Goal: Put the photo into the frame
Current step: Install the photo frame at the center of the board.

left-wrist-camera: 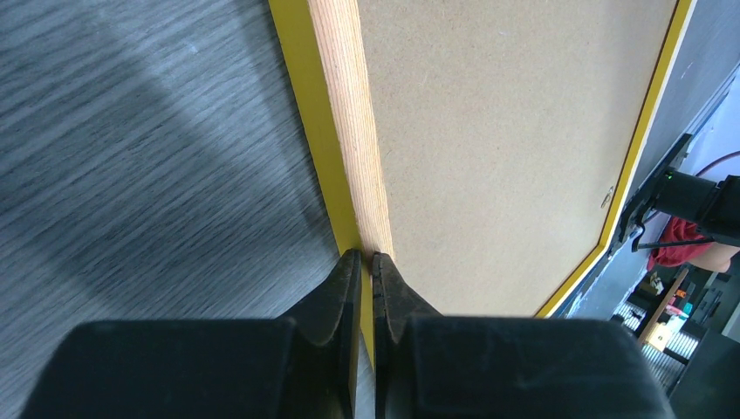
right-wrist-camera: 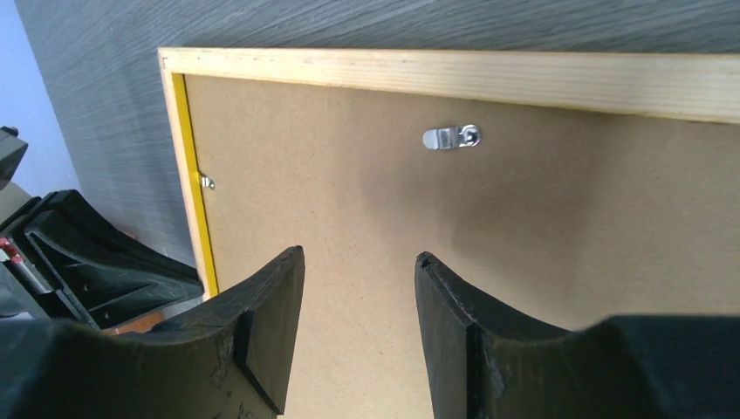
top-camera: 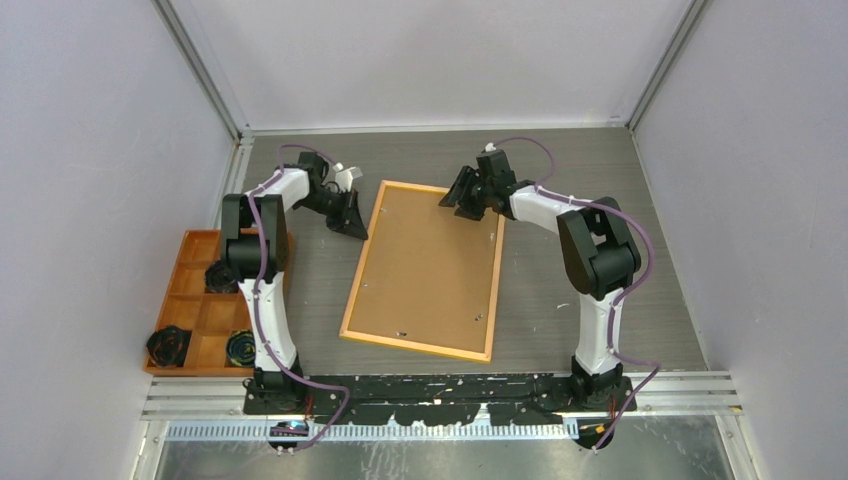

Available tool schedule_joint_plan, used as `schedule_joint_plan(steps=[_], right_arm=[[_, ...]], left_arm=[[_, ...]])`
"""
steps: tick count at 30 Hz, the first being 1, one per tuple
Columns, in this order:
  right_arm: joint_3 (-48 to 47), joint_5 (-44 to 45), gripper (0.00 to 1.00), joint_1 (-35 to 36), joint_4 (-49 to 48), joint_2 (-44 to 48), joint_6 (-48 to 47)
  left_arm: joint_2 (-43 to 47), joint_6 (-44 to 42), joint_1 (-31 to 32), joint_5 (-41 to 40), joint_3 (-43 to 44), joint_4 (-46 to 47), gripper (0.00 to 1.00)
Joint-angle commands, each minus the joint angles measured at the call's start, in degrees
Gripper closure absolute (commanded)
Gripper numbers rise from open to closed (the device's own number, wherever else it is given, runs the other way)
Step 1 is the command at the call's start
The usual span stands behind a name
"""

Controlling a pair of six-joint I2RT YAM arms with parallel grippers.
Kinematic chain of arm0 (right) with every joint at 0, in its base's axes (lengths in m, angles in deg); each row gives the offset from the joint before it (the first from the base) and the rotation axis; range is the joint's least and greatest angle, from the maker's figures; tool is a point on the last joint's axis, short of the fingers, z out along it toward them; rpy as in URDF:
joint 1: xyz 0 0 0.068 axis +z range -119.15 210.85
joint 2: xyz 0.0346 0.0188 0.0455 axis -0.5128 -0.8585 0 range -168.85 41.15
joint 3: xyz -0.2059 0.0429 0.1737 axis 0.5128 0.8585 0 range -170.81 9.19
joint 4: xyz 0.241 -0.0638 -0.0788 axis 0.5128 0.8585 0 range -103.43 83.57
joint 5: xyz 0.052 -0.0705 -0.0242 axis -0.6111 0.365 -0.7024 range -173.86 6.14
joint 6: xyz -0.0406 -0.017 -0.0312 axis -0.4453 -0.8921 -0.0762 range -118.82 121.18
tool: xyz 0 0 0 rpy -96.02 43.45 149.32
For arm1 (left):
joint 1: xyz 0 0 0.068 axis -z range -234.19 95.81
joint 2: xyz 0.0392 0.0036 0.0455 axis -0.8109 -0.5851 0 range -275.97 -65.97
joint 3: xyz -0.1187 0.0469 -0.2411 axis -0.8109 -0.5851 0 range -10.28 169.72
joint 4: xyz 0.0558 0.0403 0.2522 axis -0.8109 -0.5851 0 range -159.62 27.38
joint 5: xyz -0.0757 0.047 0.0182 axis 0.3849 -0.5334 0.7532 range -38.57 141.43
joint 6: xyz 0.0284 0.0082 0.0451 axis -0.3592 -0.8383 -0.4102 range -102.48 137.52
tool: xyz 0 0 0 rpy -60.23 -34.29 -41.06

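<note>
The frame (top-camera: 425, 270) lies face down in the middle of the table, its brown backing board up and its yellow and wood rim around it. My left gripper (top-camera: 358, 228) is at the frame's left edge near the far corner. In the left wrist view the gripper (left-wrist-camera: 366, 255) is shut on the thin yellow rim of the frame (left-wrist-camera: 489, 131). My right gripper (top-camera: 455, 200) hovers over the far right part of the backing. In the right wrist view it (right-wrist-camera: 359, 255) is open and empty above the frame's board (right-wrist-camera: 524, 218). The photo is not in view.
An orange compartment tray (top-camera: 190, 300) stands at the left edge, behind the left arm, with black round parts (top-camera: 168, 345) in it. A metal turn clip (right-wrist-camera: 451, 137) sits on the backing near the frame's far rail. Walls close the table on three sides.
</note>
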Motion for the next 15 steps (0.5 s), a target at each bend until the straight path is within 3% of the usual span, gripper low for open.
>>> schedule_joint_plan(steps=[1,15], right_arm=[[-0.38,2.6,0.46,-0.75,-2.18,-0.6,-1.52],[-4.38,7.93,0.54,-0.97,-2.53,-4.92,-3.05]], left_arm=[[-2.0,-2.45,0.71,-2.15,-1.34,1.31,0.94],[-1.96,-2.82,0.71,-1.97,-1.25,1.0,0.95]])
